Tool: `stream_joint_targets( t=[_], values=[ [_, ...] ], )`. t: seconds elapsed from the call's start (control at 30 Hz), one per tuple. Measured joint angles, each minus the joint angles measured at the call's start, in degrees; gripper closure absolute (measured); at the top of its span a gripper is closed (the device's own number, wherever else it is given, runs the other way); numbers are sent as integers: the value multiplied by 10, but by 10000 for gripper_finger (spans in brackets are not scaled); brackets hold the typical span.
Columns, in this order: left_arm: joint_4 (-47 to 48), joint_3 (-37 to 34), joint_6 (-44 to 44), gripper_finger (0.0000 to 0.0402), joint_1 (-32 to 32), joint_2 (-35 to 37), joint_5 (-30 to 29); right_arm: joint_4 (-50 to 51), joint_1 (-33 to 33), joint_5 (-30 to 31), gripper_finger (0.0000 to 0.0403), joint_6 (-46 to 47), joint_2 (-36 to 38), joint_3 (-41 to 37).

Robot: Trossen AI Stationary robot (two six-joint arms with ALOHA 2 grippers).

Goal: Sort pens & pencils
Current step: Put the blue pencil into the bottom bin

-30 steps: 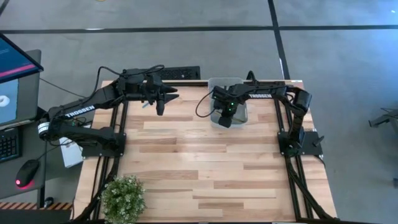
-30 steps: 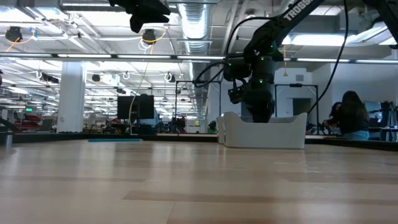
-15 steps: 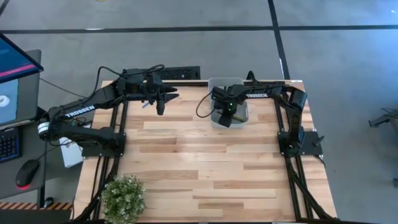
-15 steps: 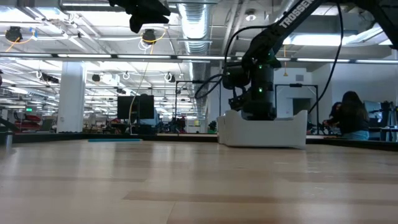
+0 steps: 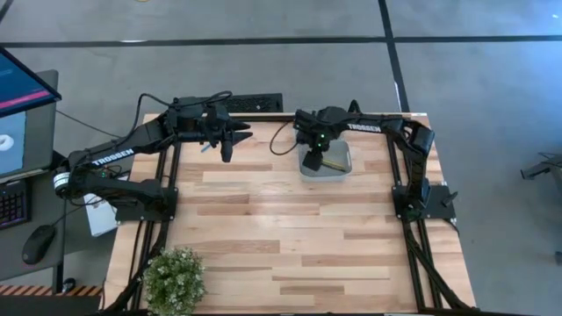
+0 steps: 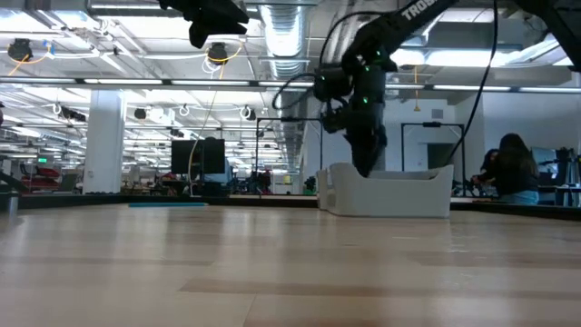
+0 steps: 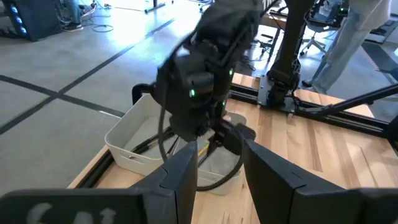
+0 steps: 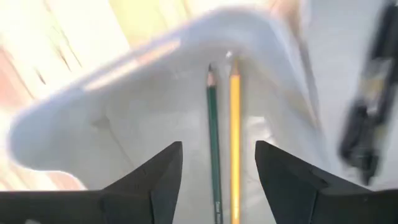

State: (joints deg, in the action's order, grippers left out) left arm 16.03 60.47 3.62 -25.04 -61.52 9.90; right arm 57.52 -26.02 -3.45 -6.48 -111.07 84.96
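A yellow pencil [image 8: 235, 143] and a green pencil [image 8: 213, 155] lie flat, side by side, on the bottom of a white tray [image 8: 124, 81] at the table's far side [image 5: 341, 167]. My right gripper [image 8: 217, 149] is open and empty. It points down just above the tray's left part [image 5: 313, 158], and its fingertips stand over the rim in the low view [image 6: 368, 163]. My left gripper [image 5: 226, 147] is open and empty, held high at the far left [image 7: 221, 174]. Black pens show in the bin beside the pencils.
A small potted plant [image 5: 174, 277] stands at the near left corner. A black keyboard lies along the far edge. Bare wooden tabletop [image 5: 290, 228] spreads between the arms' frames. A person [image 6: 513, 168] is in the room behind.
My right gripper first dipped lower into the tray, then rose out of it, going a little toward the table's left and far edges. The yellow pencil, hidden under the gripper before, now shows in the tray from above.
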Motion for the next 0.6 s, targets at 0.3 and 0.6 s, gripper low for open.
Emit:
stream_joint_targets(
  t=[0.3,0.6],
  values=[
    [23,0,-1,283,0,0,-3,69,0,4,179,26,2,180],
    [117,0,-2,283,0,0,-61,-21,-20,-15,179,31,110,255]
  ],
)
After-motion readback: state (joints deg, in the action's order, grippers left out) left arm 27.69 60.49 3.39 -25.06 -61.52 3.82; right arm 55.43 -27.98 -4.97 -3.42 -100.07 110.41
